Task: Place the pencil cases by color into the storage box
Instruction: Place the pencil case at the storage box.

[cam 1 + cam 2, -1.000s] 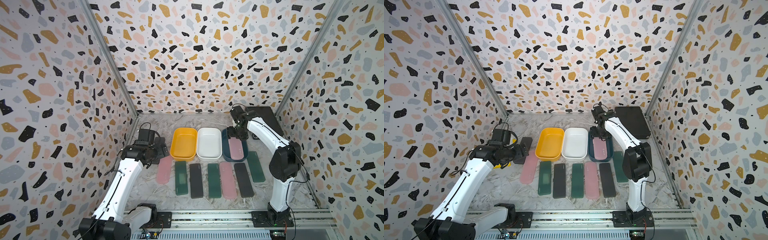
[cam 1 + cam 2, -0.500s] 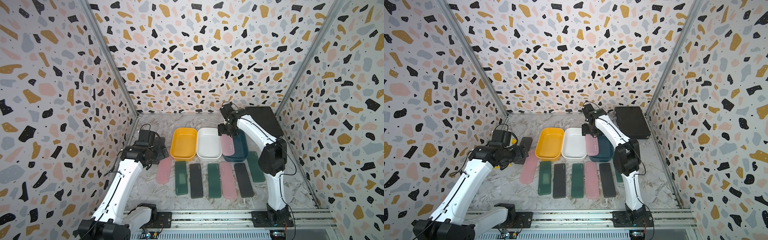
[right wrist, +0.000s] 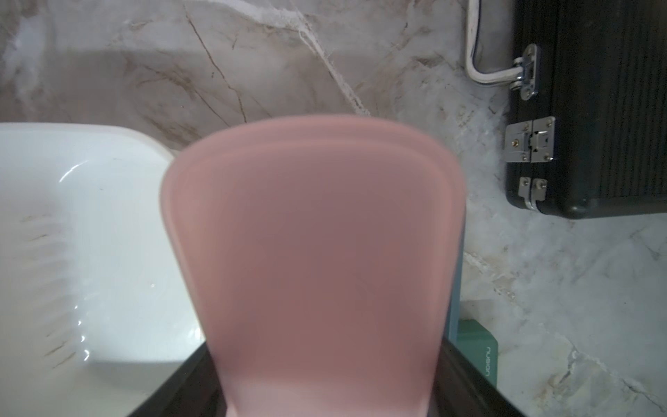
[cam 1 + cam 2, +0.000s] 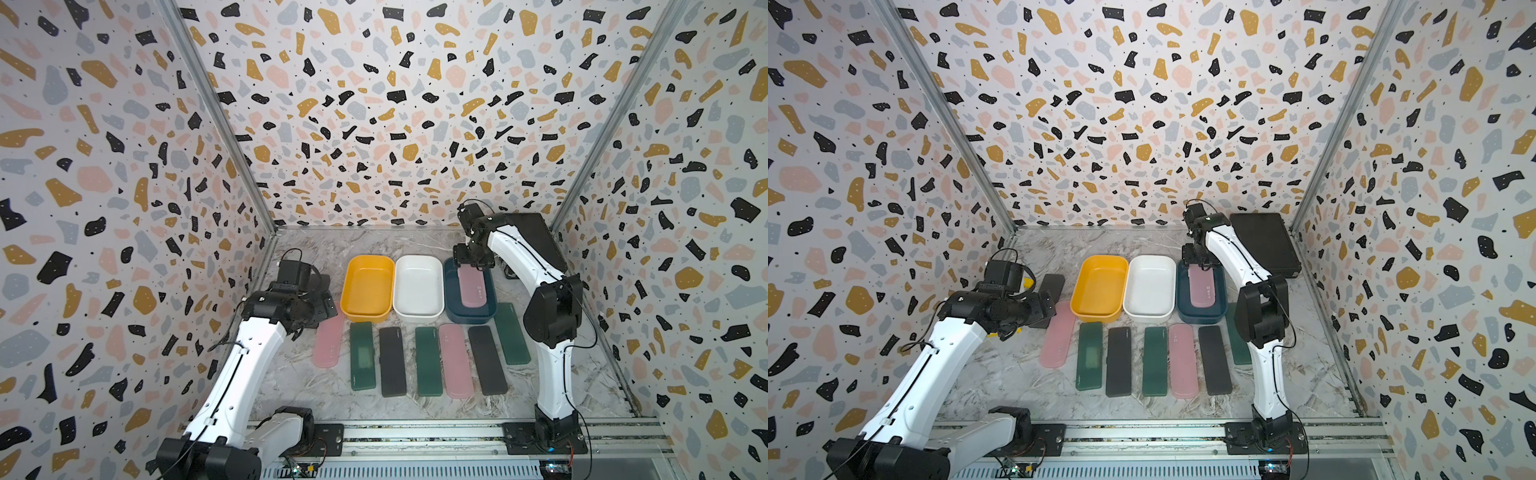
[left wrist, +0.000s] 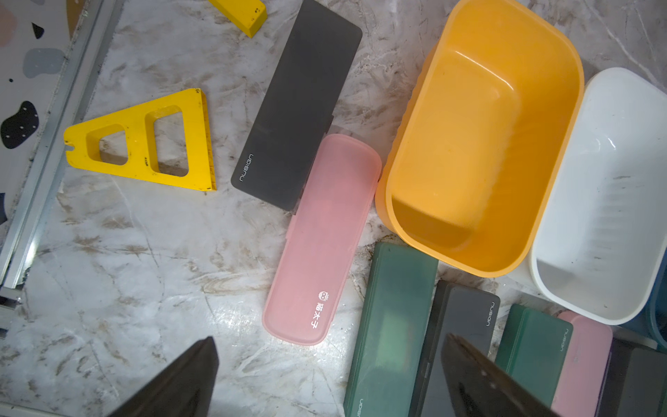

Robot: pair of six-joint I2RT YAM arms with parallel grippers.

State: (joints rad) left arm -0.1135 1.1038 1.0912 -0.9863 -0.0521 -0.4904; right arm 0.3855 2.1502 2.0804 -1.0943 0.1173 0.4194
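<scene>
The left arm [image 4: 253, 361] and right arm [image 4: 552, 374] are white with round black joints. Thin black cables run along both.

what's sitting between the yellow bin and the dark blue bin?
Only the white bin, empty, side by side with the yellow bin and the dark blue bin. It shows in both top views.

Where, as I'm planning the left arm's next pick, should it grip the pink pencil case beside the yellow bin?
Probably grip the pink pencil case across its narrow width near the logo end, open left claw coming straight down. It lies flat; its other end crowds the yellow bin and a black case, while bare table flanks the logo end's outer side.
</scene>
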